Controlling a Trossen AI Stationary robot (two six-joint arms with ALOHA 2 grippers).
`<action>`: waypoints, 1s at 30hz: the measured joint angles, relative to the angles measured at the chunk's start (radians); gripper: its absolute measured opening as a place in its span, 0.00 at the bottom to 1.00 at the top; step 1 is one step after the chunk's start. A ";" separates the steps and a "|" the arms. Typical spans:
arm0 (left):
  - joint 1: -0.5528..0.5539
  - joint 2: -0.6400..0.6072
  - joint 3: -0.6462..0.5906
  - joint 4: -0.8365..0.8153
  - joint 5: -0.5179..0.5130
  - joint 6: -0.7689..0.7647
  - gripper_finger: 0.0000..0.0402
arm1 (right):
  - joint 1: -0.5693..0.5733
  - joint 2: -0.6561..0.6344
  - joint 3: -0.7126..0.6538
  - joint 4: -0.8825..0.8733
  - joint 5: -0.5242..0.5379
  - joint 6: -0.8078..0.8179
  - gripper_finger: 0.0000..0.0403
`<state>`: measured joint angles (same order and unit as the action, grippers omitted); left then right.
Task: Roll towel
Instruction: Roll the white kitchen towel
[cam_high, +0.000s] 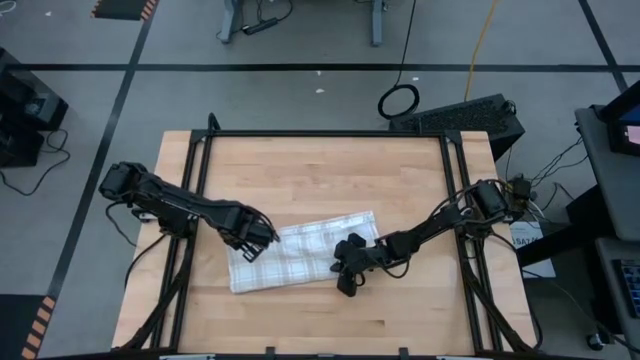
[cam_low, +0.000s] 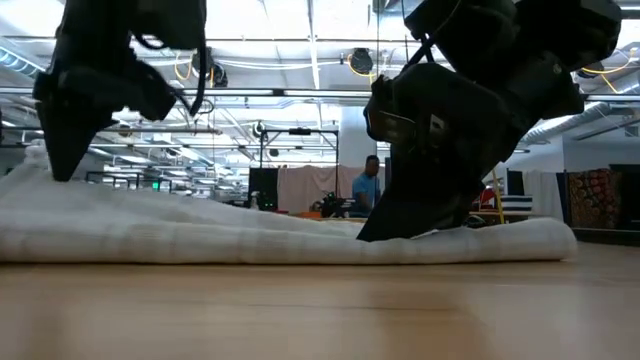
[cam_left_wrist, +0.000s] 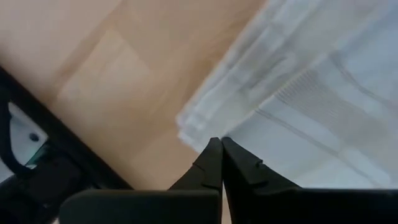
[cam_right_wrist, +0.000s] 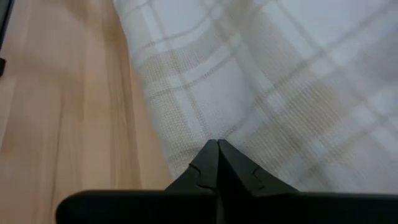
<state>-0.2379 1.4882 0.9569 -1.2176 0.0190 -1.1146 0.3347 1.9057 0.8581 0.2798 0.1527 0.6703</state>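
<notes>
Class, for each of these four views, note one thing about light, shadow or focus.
High view: even light on the towel. Low view: both arms dark against bright ceiling lights. Left wrist view: left gripper soft, cloth washed pale. Right wrist view: plaid weave sharp.

towel partly covered at both ends by the grippers, its small tag not made out, arm bases cut off by the table frame edge, distant person too small to tell

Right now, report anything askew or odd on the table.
The towel lies folded but slanted across the table, layered edges uneven at the left gripper. Right gripper rests on its other end. Nothing spilled or damaged.
</notes>
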 joint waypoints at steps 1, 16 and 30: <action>0.000 0.000 -0.011 -0.001 0.002 -0.003 0.02 | 0.000 0.000 0.000 -0.003 0.000 0.001 0.00; -0.058 -0.070 0.049 0.072 0.010 0.049 0.23 | -0.002 -0.054 -0.005 -0.032 -0.021 -0.021 0.00; -0.164 -0.008 -0.174 0.341 0.049 -0.188 0.24 | -0.012 -0.365 -0.002 -0.592 0.133 -0.081 0.00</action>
<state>-0.4019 1.4797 0.7832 -0.8768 0.0675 -1.3022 0.3225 1.5410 0.8562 -0.3119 0.2859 0.5896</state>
